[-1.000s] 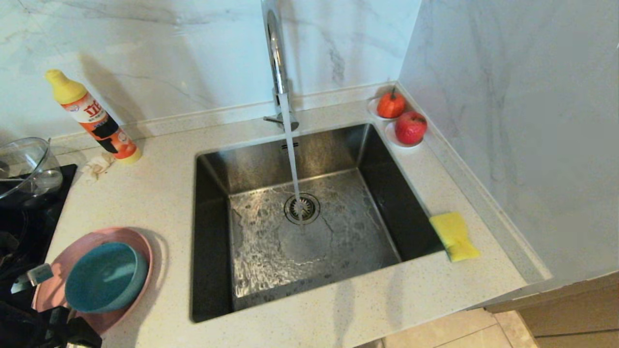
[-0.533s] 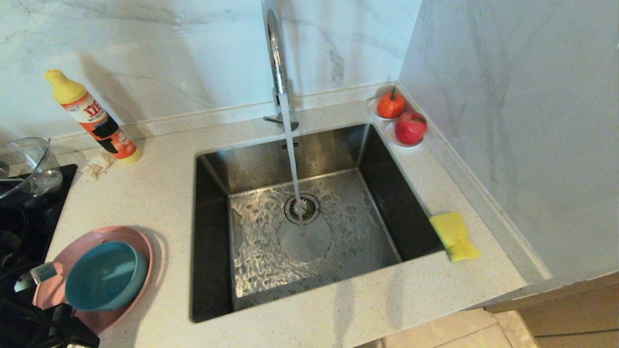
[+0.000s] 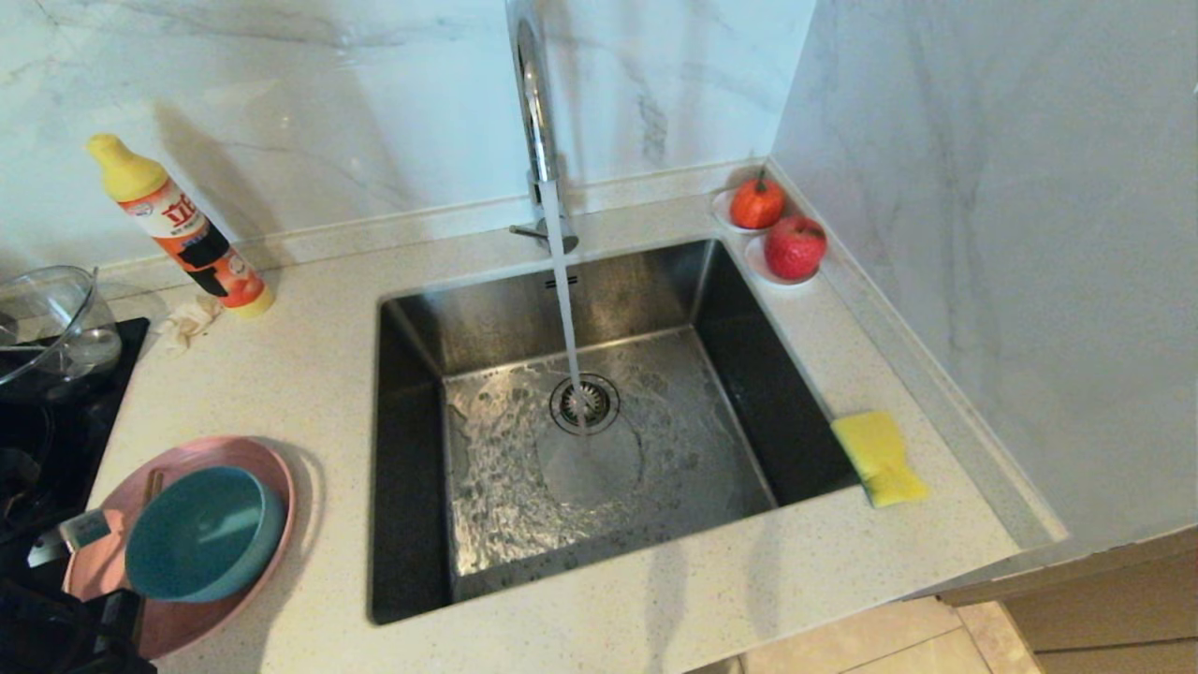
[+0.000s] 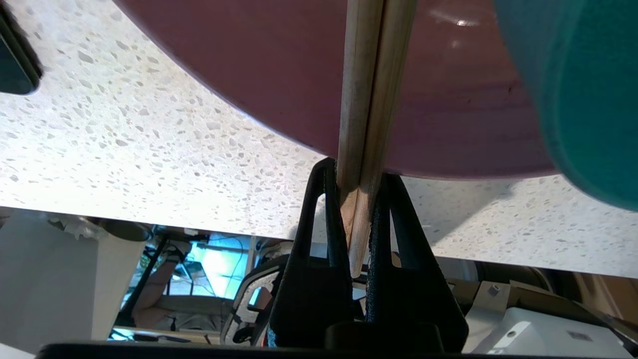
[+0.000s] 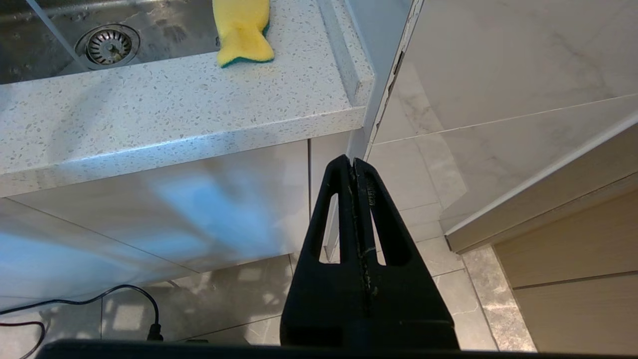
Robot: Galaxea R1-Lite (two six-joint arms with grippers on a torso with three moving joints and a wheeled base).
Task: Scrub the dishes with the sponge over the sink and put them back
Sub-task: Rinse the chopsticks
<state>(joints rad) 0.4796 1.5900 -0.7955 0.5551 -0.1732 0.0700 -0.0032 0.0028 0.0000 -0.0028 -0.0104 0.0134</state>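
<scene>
A teal bowl (image 3: 201,534) (image 4: 588,89) sits in the pink plate (image 3: 253,459) (image 4: 279,65) on the counter left of the sink (image 3: 730,440). A pair of wooden chopsticks (image 4: 369,99) (image 3: 151,484) lies across the plate beside the bowl. My left gripper (image 4: 356,172) is shut on their near end, at the plate's front edge. The yellow sponge (image 3: 880,457) (image 5: 242,32) lies on the counter at the sink's right rim. My right gripper (image 5: 353,160) hangs shut and empty above counter height, just out past the front edge. Water runs from the tap (image 3: 533,103) onto the drain.
An orange detergent bottle (image 3: 178,225) and a crumpled tissue (image 3: 190,321) are at the back left. A clear glass bowl (image 3: 51,323) stands on the black hob (image 3: 56,412). Two red fruits (image 3: 796,247) sit in the back right corner by the wall.
My left gripper's fingers have closed on the chopsticks, and their far end now shows on the plate beside the bowl. The arm has barely shifted. The right arm is still.
</scene>
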